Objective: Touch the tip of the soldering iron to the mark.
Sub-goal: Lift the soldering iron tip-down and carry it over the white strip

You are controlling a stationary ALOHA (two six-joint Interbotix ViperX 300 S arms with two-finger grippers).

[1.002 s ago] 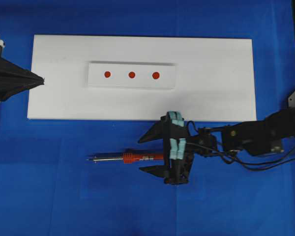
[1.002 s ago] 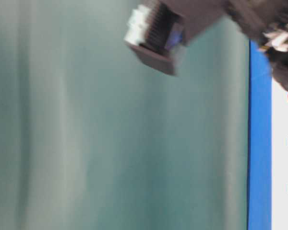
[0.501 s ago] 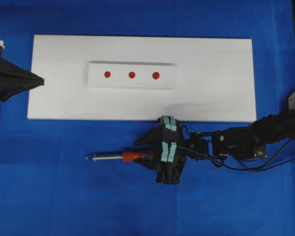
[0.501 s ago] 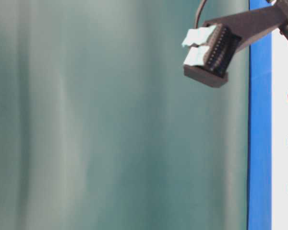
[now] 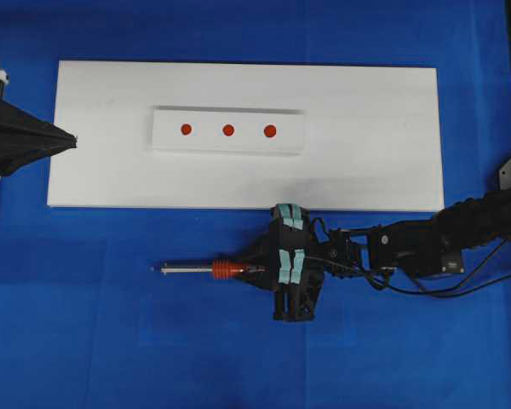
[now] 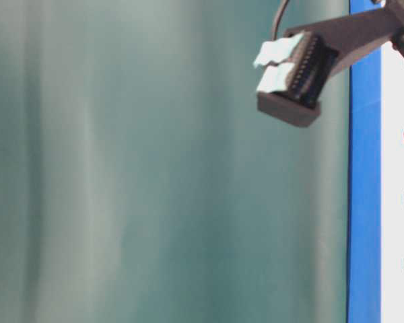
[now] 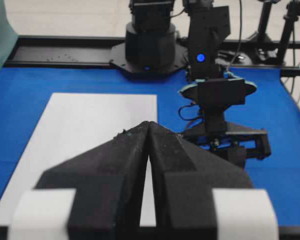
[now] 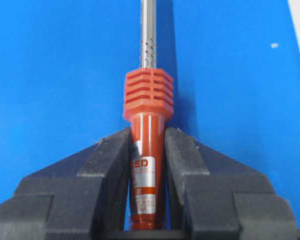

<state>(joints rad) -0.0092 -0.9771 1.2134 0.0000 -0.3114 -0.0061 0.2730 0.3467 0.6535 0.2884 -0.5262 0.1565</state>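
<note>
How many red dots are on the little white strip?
3. On the strip in the middle of the white board, they sit in a row: left dot, middle dot, right dot. None look hidden.

Even, bright overhead illumination; the white board is nearly washed out, casting a thin shadow along its lower edge. Table-level view: a blurred teal surface fills the left of the frame. Left wrist view: near fingers soft, background sharper. Right wrist view crisp.
</note>
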